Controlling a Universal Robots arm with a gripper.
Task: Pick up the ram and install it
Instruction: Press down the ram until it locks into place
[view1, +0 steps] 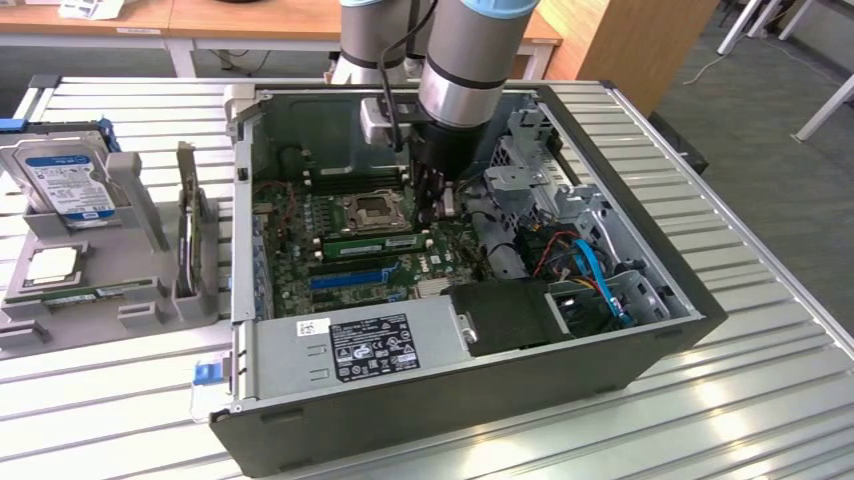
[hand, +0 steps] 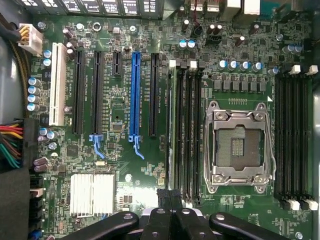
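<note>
Two green ram sticks show in the exterior view. Well off to that view's left of the empty CPU socket (view1: 370, 211), outside the open PC case (view1: 641, 330), a grey holder (view1: 134, 310) stands on the slatted bench (view1: 747, 400). It carries a hard drive (view1: 67, 185) standing on edge, a square processor chip (view1: 54, 265) and the spare ram stick (view1: 100, 293), which lies flat along its front. Inside the case, the seated ram stick (view1: 378, 243) stands in a motherboard slot just in front of the socket, between it and the blue expansion slot (view1: 350, 275). The claw (view1: 438, 205) hangs just to the exterior view's right of the socket, over that stick's end. Its fingers are pressed together with nothing between them; whether the tips touch the stick I cannot tell. A grey power supply (view1: 360, 345) sits nearer the camera than the socket.
</note>
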